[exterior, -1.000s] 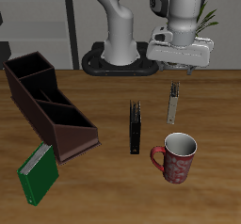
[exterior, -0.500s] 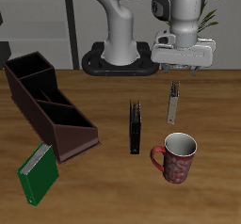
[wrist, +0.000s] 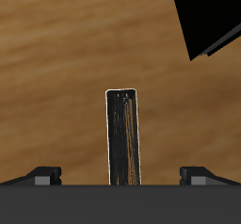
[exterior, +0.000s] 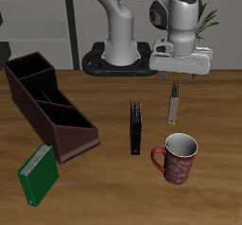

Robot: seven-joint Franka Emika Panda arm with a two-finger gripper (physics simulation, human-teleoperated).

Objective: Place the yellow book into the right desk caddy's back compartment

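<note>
Descent comes next, I judge: my jaws [exterior: 180,73], spread wide and empty, should straddle the upright yellow book [exterior: 174,103] squarely across its thin covers.

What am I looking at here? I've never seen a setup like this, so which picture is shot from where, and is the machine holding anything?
These are simulator renders of a white robot arm at a wooden table. One picture looks at it from the front and above; the other is shot from the arm's own tool, looking down. The tool hangs open and empty above the yellow book, which stands upright and shows edge-on between the fingertips in the tool's view. Also on the table: the long dark right desk caddy, a black book, a green book standing by the caddy's near end, and a red mug.
</note>
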